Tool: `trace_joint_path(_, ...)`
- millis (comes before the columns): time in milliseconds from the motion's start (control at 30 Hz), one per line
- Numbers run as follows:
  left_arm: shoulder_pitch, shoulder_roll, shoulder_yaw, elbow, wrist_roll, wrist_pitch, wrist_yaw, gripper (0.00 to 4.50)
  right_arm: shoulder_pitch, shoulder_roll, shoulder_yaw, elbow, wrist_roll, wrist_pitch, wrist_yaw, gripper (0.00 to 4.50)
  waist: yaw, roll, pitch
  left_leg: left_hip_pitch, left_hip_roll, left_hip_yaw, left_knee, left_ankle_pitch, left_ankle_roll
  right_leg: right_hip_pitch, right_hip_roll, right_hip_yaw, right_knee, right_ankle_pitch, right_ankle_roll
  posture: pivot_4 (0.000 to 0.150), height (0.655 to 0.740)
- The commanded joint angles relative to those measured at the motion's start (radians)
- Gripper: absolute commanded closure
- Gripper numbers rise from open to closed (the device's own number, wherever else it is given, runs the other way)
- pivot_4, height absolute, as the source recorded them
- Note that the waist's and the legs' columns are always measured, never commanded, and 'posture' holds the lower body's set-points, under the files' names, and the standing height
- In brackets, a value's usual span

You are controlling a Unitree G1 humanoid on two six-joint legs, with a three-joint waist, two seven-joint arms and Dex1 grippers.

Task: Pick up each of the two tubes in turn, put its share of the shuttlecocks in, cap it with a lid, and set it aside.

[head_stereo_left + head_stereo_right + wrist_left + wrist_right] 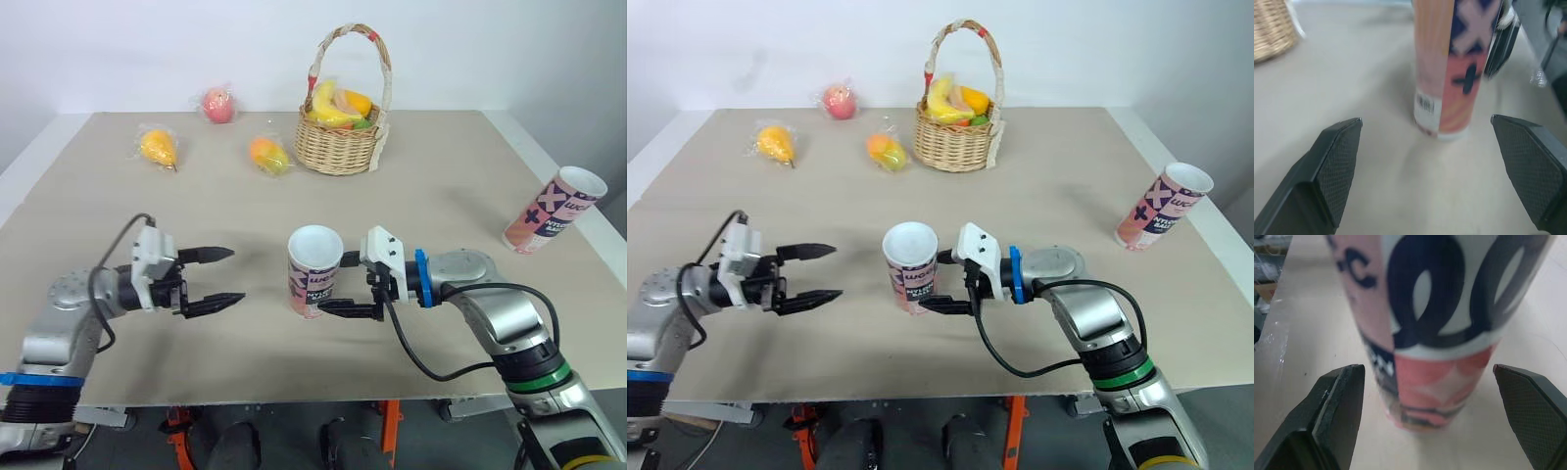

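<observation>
A white-lidded patterned tube [313, 272] stands upright in the middle of the table's near half. My right gripper [341, 286] is open just to its right, with its fingers [1339, 411] spread on either side of the tube's lower part [1440, 333] and gaps showing on both sides. My left gripper [235, 275] is open and empty, a short way left of the tube and pointing at it; the tube [1449, 68] stands ahead of its fingers [1327, 181]. A second tube [554, 211] stands upright at the table's right edge.
A wicker basket [343, 147] of fruit stands at the back centre. Three bagged fruits lie at the back left: a red one [217, 104], a yellow one [160, 147] and an orange one [269, 155]. The table's front edge is close under both arms.
</observation>
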State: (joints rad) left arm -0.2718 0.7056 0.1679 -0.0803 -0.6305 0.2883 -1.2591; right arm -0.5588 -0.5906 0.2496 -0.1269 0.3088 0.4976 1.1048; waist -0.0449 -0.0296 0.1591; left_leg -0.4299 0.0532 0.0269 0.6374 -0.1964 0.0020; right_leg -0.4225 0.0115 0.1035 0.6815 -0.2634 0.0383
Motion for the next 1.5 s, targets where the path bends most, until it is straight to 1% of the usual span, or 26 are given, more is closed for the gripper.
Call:
trace_joint_path(33, 0.012, 0.046, 0.088, -0.128, -0.162, 0.141, 0.029, 0.13, -0.032, 0.027, 0.004, 0.025, 0.005, -0.028, 0.015, 0.0, -0.001, -0.001, 0.001, 0.0, 0.0, 0.0, 0.0, 0.0, 0.0, 0.0, 0.0, 0.0, 0.0, 0.0, 0.0, 0.15, 0.74)
trace_joint_path(100, 0.024, 0.076, 0.12, -0.173, -0.218, 0.198, 0.032, 0.13, -0.043, 0.044, 0.009, 0.048, 0.006, -0.037, 0.026, 0.0, -0.001, -0.001, 0.001, 0.0, 0.001, 0.0, 0.0, 0.0, 0.0, 0.0, 0.0, 0.0, 0.0, 0.0, -0.001, 0.15, 0.74)
trace_joint_path(233, 0.036, 0.112, 0.161, -0.22, -0.258, 0.228, 0.028, 0.13, -0.068, 0.078, 0.011, 0.083, 0.02, -0.04, 0.048, 0.0, -0.002, -0.001, 0.001, 0.001, 0.001, 0.0, 0.0, 0.0, 0.0, 0.0, 0.001, -0.001, 0.0, 0.0, -0.001, 0.15, 0.74)
trace_joint_path(400, 0.017, 0.103, 0.182, -0.258, -0.251, 0.186, 0.055, 0.13, -0.095, 0.12, 0.017, 0.125, 0.011, -0.054, 0.056, 0.0, -0.002, -0.002, 0.001, 0.001, 0.002, 0.0, 0.0, 0.0, -0.001, 0.0, 0.001, -0.002, 0.0, 0.001, -0.002, 0.15, 0.74)
trace_joint_path(600, 0.037, 0.09, 0.153, -0.244, -0.201, 0.136, 0.048, 0.13, -0.105, 0.136, 0.017, 0.142, 0.007, -0.064, 0.063, 0.0, -0.002, -0.001, 0.001, 0.001, 0.002, 0.0, 0.0, 0.0, -0.001, 0.0, 0.001, -0.002, 0.0, 0.001, -0.003, 0.15, 0.74)
trace_joint_path(633, 0.035, 0.087, 0.145, -0.238, -0.195, 0.13, 0.047, 0.05, -0.104, 0.135, 0.016, 0.141, 0.007, -0.064, 0.064, 0.25, -0.002, -0.002, 0.001, 0.001, 0.002, 0.0, 0.0, 0.0, -0.001, 0.0, 0.001, -0.002, 0.0, 0.0, -0.003, 0.15, 0.74)
trace_joint_path(667, 0.032, 0.084, 0.14, -0.234, -0.191, 0.126, 0.047, 0.0, -0.102, 0.135, 0.016, 0.139, 0.008, -0.063, 0.064, 0.4, -0.001, -0.001, 0.001, 0.001, 0.002, 0.0, 0.0, 0.0, -0.001, 0.0, 0.001, -0.002, 0.0, 0.0, -0.003, 0.15, 0.74)
trace_joint_path(767, 0.012, 0.07, 0.116, -0.219, -0.18, 0.117, 0.05, 0.0, -0.098, 0.13, 0.008, 0.134, 0.009, -0.054, 0.057, 1.34, -0.001, -0.001, 0.001, 0.001, 0.002, 0.0, 0.0, 0.0, -0.001, 0.0, 0.001, -0.002, 0.0, 0.0, -0.003, 0.15, 0.74)
trace_joint_path(900, -0.024, 0.046, 0.077, -0.195, -0.155, 0.101, 0.051, 0.0, -0.094, 0.111, -0.01, 0.119, 0.023, -0.034, 0.058, 1.34, -0.001, -0.001, 0.001, 0.001, 0.002, 0.0, 0.0, 0.0, -0.001, 0.0, 0.001, -0.002, 0.001, 0.001, -0.003, 0.15, 0.74)
trace_joint_path(1000, -0.078, 0.01, 0.029, -0.166, -0.126, 0.083, 0.065, 0.0, -0.089, 0.089, -0.038, 0.109, 0.04, -0.018, 0.053, 1.34, 0.001, -0.002, 0.001, 0.001, 0.001, 0.0, 0.0, 0.0, -0.001, 0.001, 0.001, -0.002, 0.001, 0.001, -0.003, 0.15, 0.74)
trace_joint_path(1100, -0.151, -0.045, -0.012, -0.128, -0.097, 0.066, 0.091, 0.0, -0.081, 0.064, -0.095, 0.1, 0.058, -0.006, 0.022, 1.34, 0.004, -0.002, 0.001, 0.0, 0.0, -0.001, 0.001, 0.0, -0.001, 0.001, 0.0, -0.001, 0.001, 0.001, -0.002, 0.15, 0.74)
trace_joint_path(1167, -0.22, -0.09, -0.058, -0.085, -0.056, 0.052, 0.114, 0.0, -0.082, 0.042, -0.185, 0.114, 0.077, 0.011, -0.038, 1.34, 0.005, -0.002, 0.002, 0.0, -0.001, 0.0, 0.001, 0.0, -0.001, 0.001, 0.0, -0.001, 0.001, 0.002, -0.002, 0.15, 0.74)
trace_joint_path(1233, -0.28, -0.133, -0.1, -0.048, -0.03, 0.049, 0.122, 0.0, -0.08, 0.016, -0.282, 0.144, 0.085, 0.019, -0.114, 1.34, 0.009, -0.002, 0.002, -0.001, -0.002, -0.001, 0.002, 0.0, -0.001, 0.001, 0.0, -0.001, 0.0, 0.005, -0.005, 0.15, 0.74)
trace_joint_path(1300, -0.335, -0.181, -0.137, -0.009, -0.001, 0.036, 0.14, 0.0, -0.066, -0.01, -0.369, 0.182, 0.075, 0.015, -0.195, 1.34, 0.011, -0.002, 0.002, -0.001, -0.003, -0.001, 0.002, 0.0, -0.001, 0.001, -0.001, 0.0, 0.0, 0.005, -0.004, 0.15, 0.74)
trace_joint_path(1500, -0.467, -0.314, -0.187, 0.13, 0.053, 0.005, 0.175, 0.0, -0.01, -0.067, -0.547, 0.326, 0.015, -0.009, -0.44, 1.34, 0.015, -0.002, 0.002, -0.001, -0.003, 0.0, 0.002, 0.0, -0.001, 0.001, -0.001, 0.002, 0.0, 0.005, -0.004, 0.15, 0.74)
